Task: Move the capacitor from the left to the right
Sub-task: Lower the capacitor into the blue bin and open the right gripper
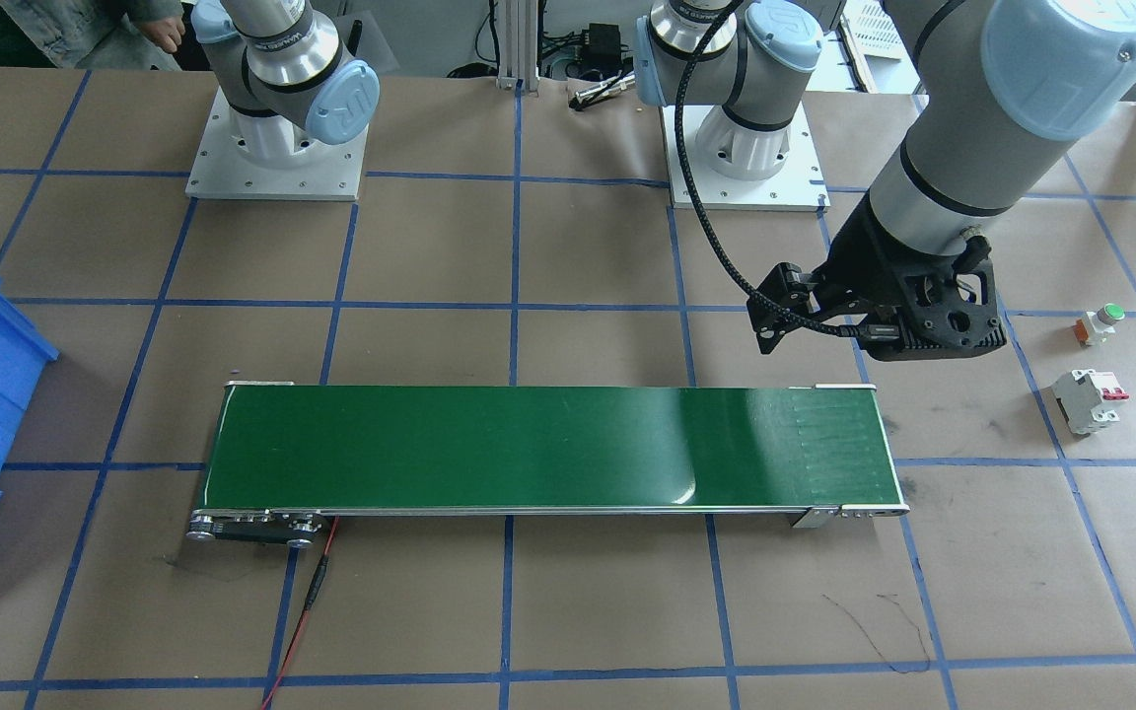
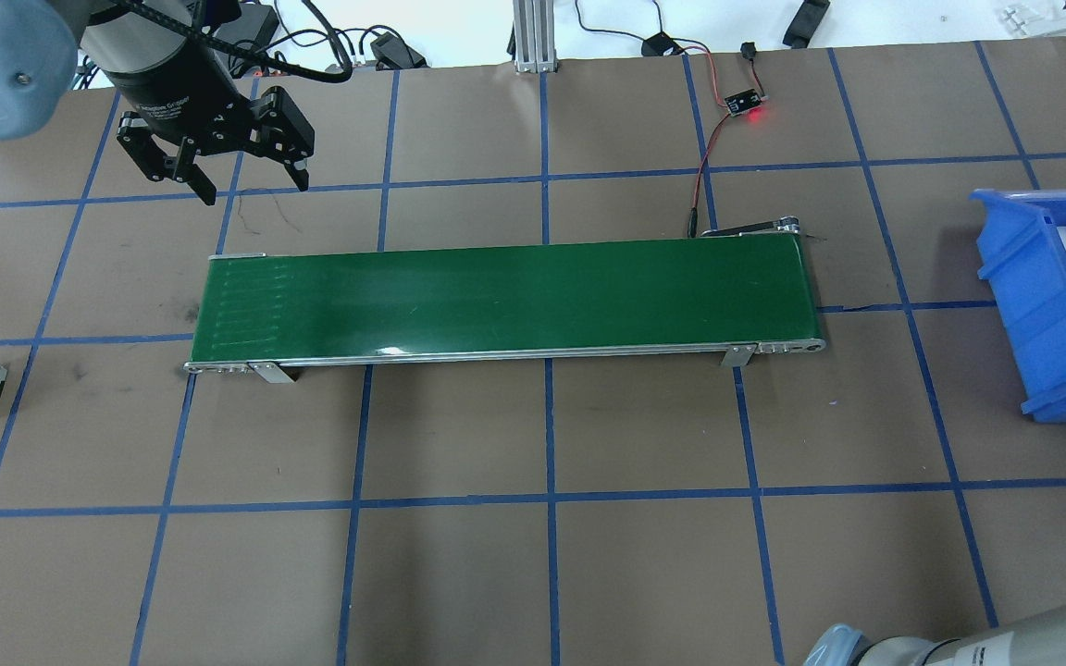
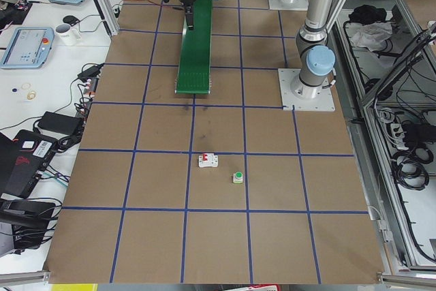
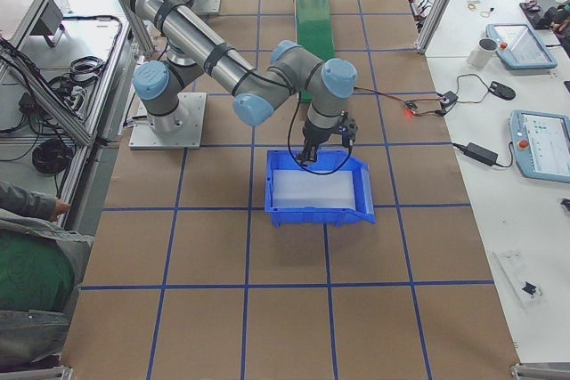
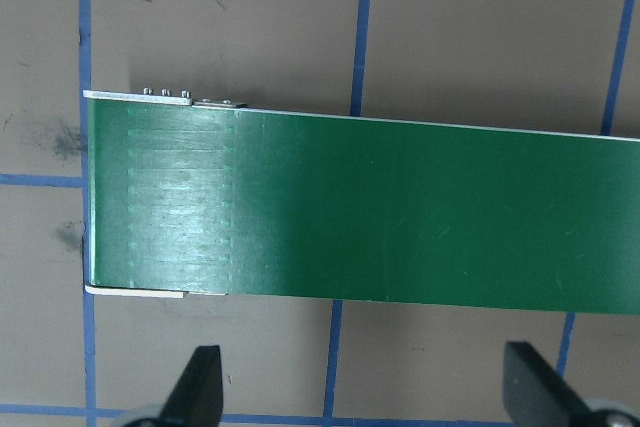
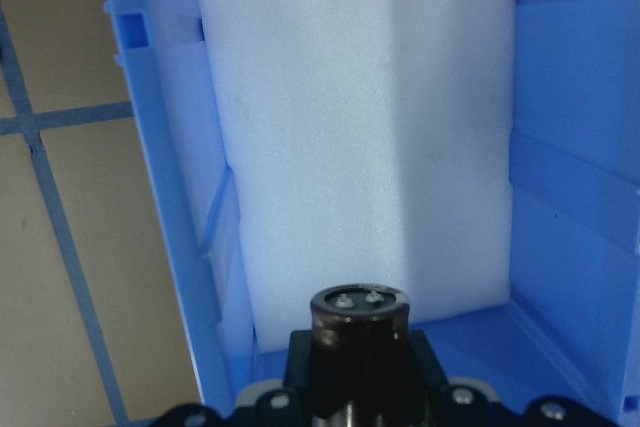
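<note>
Overhead view: left gripper point(image 2: 254, 185) hangs spread and empty beside the conveyor point(image 2: 496, 296). Right wrist view: right gripper point(image 6: 360, 372) is clamped on the capacitor point(image 6: 360, 315), poised over the blue bin point(image 6: 570, 147). Step in hand: deposit. Next move likely needs lowering, then release.

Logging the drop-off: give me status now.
Left claw open, empty, hovering by the belt's left end. Right claw shut on capacitor, above blue bin. Foam underneath bare, nothing blocking.

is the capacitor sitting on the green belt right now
No, the capacitor is gripped in the right end effector above the inside of the blue bin, not on the green belt.
</note>
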Tool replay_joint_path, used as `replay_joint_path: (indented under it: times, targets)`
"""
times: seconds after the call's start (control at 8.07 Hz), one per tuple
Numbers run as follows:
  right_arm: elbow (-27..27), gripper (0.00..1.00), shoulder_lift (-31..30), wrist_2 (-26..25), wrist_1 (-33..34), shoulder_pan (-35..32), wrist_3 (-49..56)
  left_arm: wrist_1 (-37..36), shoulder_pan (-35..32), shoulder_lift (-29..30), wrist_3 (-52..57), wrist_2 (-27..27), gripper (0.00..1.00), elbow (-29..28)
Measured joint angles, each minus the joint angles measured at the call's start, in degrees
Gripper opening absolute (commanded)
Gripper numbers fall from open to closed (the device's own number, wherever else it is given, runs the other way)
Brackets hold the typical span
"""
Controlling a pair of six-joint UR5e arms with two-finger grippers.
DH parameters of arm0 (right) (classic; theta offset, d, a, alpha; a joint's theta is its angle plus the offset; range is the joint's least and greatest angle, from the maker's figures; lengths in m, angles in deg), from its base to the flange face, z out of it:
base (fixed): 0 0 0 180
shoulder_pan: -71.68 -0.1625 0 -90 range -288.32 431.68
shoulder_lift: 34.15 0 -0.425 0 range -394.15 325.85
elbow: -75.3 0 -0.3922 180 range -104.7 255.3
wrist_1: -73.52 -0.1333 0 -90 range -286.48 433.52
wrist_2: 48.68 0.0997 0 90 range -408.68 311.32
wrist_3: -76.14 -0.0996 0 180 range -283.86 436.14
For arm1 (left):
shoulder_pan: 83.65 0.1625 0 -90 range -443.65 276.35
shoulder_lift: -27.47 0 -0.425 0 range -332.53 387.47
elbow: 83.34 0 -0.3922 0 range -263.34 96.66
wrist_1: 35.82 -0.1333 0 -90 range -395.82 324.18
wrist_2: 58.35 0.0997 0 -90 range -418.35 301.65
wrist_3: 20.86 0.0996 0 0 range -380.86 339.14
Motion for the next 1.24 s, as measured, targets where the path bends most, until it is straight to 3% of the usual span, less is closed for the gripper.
replay_joint_path:
  times: [0.74, 1.24]
  targets:
    - [0.73, 0.0, 8.61, 0.79, 10.69, 1.83, 6.55, 0.0, 0.0, 0.0, 0.03, 0.02, 1.0, 0.0]
    - [4.1, 0.01, 11.1, 3.43, 16.04, 3.33, 7.6, 0.0, 0.0, 0.0, 0.03, 0.02, 1.0, -0.03]
